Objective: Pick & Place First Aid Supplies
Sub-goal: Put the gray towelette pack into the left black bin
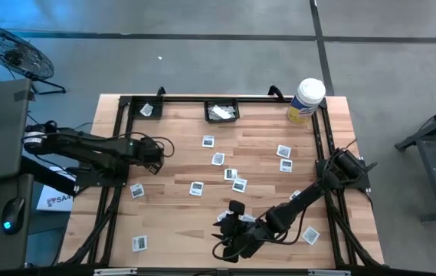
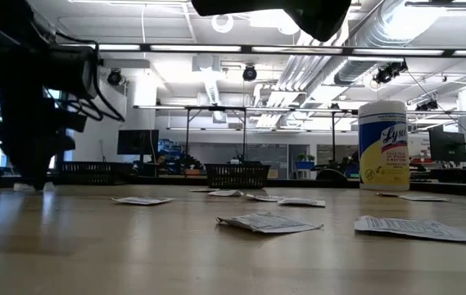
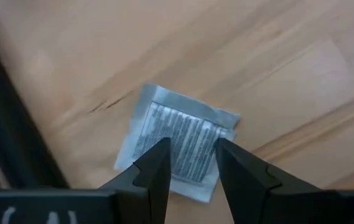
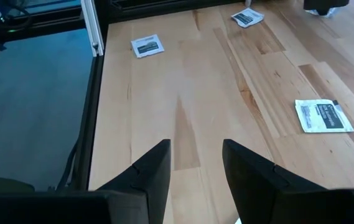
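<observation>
The left gripper (image 3: 189, 165) hangs just above one white packet (image 3: 178, 142) with a dark printed centre, near the left edge of the table (image 1: 263, 130). Its two fingers (image 3: 155, 171) stand apart with a narrow gap, and nothing is between them; the packet lies flat on the wood under the tips. In the high view this gripper (image 1: 156, 157) is at the left side, and the packet below it is mostly hidden by the arm.

The right gripper (image 4: 195, 165) is near the front edge of the table, also with the fingers parted and empty, over bare wood. Its wrist view shows a packet (image 4: 323, 116) to one side and two other ones (image 4: 147, 45) farther away, beside the black frame rail (image 4: 97, 93).

The other first aid packets (image 1: 218, 159) are scattered over the middle of the table, some of them close together. A black tray (image 1: 222, 111) at the far edge holds some white pieces. The white tub with yellow label (image 1: 305, 100) stands upright at the far right corner.

The low view shows what the high view does not: the packets (image 2: 269, 222) lie flat but with a little curled edges, and the tub (image 2: 382, 146) rises well above them. In this view the tray (image 2: 237, 174) is a mesh basket, and the room is behind it
</observation>
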Action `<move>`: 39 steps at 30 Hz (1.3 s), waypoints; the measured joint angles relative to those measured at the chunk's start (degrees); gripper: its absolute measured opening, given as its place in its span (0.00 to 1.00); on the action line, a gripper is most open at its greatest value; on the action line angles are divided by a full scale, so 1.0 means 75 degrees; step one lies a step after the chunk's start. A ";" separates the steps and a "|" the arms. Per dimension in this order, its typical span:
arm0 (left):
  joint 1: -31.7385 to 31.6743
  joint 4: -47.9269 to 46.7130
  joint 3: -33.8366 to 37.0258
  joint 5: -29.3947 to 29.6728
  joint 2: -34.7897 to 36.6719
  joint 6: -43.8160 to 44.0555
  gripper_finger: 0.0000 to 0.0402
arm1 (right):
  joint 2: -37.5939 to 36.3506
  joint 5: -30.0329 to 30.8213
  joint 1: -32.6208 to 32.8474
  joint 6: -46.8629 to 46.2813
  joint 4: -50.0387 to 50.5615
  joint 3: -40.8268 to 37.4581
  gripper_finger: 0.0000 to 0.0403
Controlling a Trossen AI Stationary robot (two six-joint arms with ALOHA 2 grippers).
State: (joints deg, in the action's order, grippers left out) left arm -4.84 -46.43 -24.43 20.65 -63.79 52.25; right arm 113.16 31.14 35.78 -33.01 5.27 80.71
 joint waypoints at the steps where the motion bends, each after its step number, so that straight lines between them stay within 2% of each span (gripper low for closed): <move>1: -0.0043 0.0205 0.0074 -0.0111 0.0008 -0.0017 0.31 | 0.0000 0.0000 0.0008 0.0002 0.0000 0.0000 0.35; 10: 0.0232 0.1923 0.0167 -0.0874 0.0000 -0.0809 0.31 | 0.0000 0.0012 0.0034 0.0119 -0.0002 0.0000 0.35; 17: 0.0632 0.3787 0.0129 -0.2078 -0.0012 -0.1553 0.31 | 0.0000 0.0027 0.0031 0.0119 -0.0002 0.0000 0.35; 21: 0.0667 0.3544 -0.0227 -0.2322 0.0010 -0.1827 0.31 | 0.0000 0.0026 0.0031 0.0120 -0.0008 0.0000 0.35; 28: 0.0861 0.3536 -0.0372 -0.1439 0.0250 -0.1759 0.31 | 0.0000 0.0026 0.0028 0.0123 -0.0005 0.0000 0.35; 30: 0.1120 0.3528 -0.0369 -0.0895 0.0227 -0.1450 0.31 | 0.0000 0.0026 0.0030 0.0129 -0.0008 0.0000 0.35; 35: 0.1822 0.3647 -0.0370 0.0868 -0.0182 -0.0462 0.31 | 0.0000 0.0041 0.0031 0.0130 -0.0011 0.0000 0.35; 39: 0.1847 0.3655 -0.0375 0.1178 -0.0783 -0.0128 0.31 | 0.0000 0.0048 0.0031 0.0124 -0.0058 0.0000 0.35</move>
State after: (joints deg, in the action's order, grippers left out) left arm 9.02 -19.01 -27.24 29.48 -69.66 51.29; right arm 113.16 31.50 36.01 -32.08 4.84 80.71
